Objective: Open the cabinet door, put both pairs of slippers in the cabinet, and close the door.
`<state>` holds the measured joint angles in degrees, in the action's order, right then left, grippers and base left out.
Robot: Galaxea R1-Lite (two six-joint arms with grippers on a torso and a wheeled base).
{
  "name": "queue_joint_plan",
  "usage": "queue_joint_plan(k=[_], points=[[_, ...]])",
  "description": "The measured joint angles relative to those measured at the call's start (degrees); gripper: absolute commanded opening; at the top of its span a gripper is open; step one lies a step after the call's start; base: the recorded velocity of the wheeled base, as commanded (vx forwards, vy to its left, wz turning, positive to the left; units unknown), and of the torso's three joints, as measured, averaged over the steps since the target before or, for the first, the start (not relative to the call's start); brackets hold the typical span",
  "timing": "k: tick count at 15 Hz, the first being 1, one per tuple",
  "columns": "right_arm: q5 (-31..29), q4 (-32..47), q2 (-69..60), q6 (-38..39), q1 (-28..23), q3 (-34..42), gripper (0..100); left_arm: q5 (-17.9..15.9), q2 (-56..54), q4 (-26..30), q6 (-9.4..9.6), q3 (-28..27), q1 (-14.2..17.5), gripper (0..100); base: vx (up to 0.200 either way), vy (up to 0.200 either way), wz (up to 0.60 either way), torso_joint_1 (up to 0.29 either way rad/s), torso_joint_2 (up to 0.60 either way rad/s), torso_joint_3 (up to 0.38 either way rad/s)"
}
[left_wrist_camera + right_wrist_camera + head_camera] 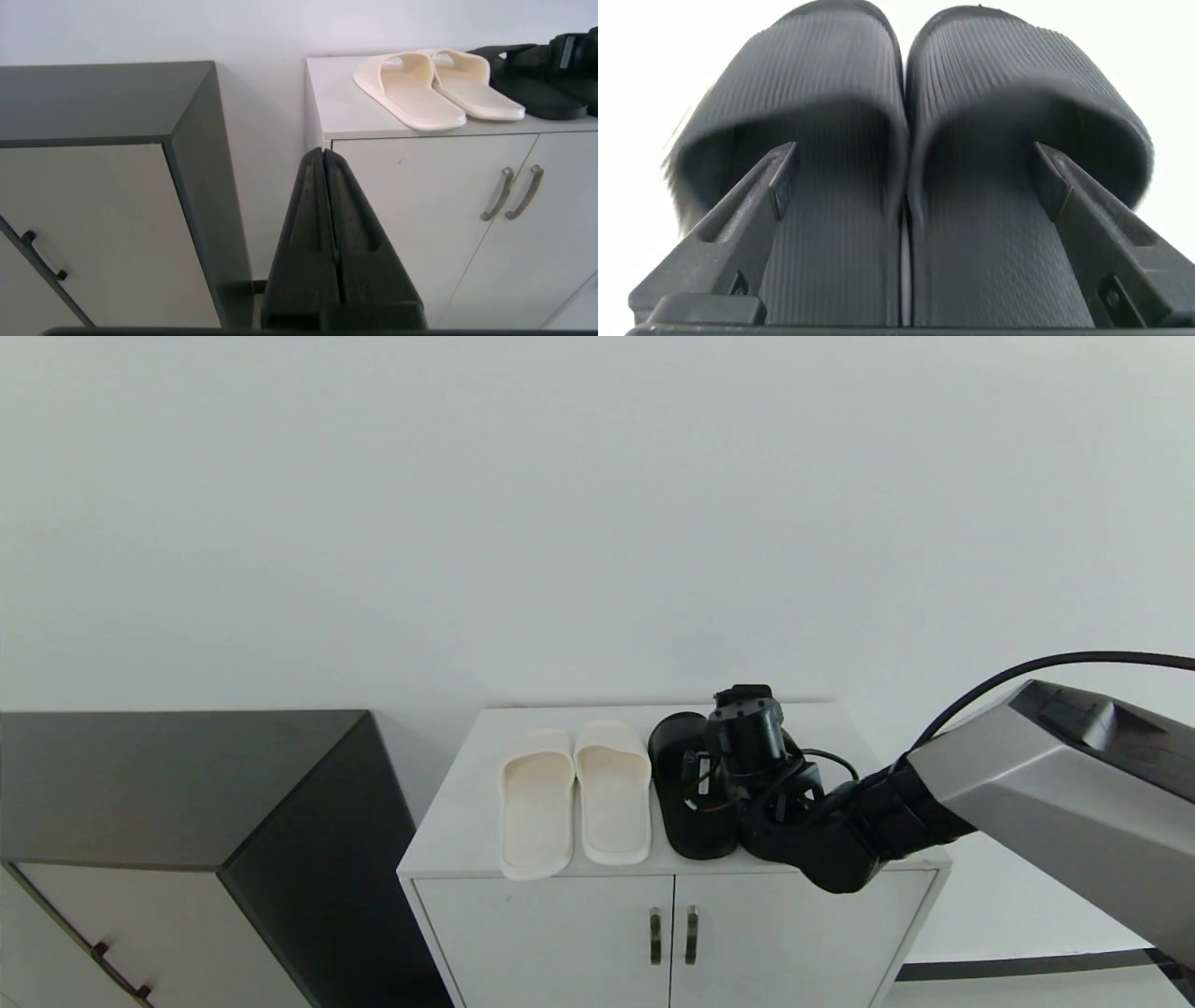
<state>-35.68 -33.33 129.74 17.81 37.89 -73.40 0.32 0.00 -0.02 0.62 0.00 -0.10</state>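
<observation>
**Right end effector reaches into the black pair**

On the cabinet (457,821) top, the black slippers (686,821) lie at 3 o'clock of the cream slippers (574,798). The right end effector (910,159) has its fingers apart, one inside each black slipper, seemingly so that a single squeeze takes both together. The left end effector (329,224), fingers together and holding nothing, hangs low with the doors (551,943) (both closed) toward its 1 o'clock, probably placed for the handles (672,935).
</observation>
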Motion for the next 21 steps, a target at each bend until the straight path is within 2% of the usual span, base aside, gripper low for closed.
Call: queue_joint_plan(k=[1,2,10,13,15,17,21], points=[[-0.01,0.02,1.10,-0.11,-0.29,-1.38,100,0.00,0.00,0.00,-0.02,0.00,0.00,0,0.000,0.000,0.00,0.000,0.00,0.000],[0.00,-0.04,2.08,-0.13,-0.49,-2.69,0,0.00,0.00,0.00,0.00,0.00,-0.01,0,0.000,0.000,0.00,0.000,0.00,0.000],[-0.33,-0.52,2.91,-1.96,-0.66,-3.89,0,-0.05,0.00,0.00,-0.02,0.00,0.00,0,0.000,0.000,0.00,0.000,0.00,0.000],[-0.26,-1.29,-1.61,-3.96,-0.11,-0.27,0,-0.02,0.00,0.00,-0.18,0.00,0.00,0,0.000,0.000,0.00,0.000,0.00,0.000],[0.93,-2.93,-6.60,-5.25,1.08,4.91,0,0.00,0.00,0.00,-0.27,0.00,0.00,0,0.000,0.000,0.00,0.000,0.00,0.000],[4.32,-4.25,-12.24,-5.85,2.60,11.78,0,-0.05,0.00,0.00,-0.27,0.00,0.00,0,0.000,0.000,0.00,0.000,0.00,0.000],[17.52,-5.01,-24.32,-8.40,6.99,24.89,0,-0.02,0.00,-0.02,-0.22,0.00,0.00,0,0.000,0.000,0.00,0.000,0.00,0.000]])
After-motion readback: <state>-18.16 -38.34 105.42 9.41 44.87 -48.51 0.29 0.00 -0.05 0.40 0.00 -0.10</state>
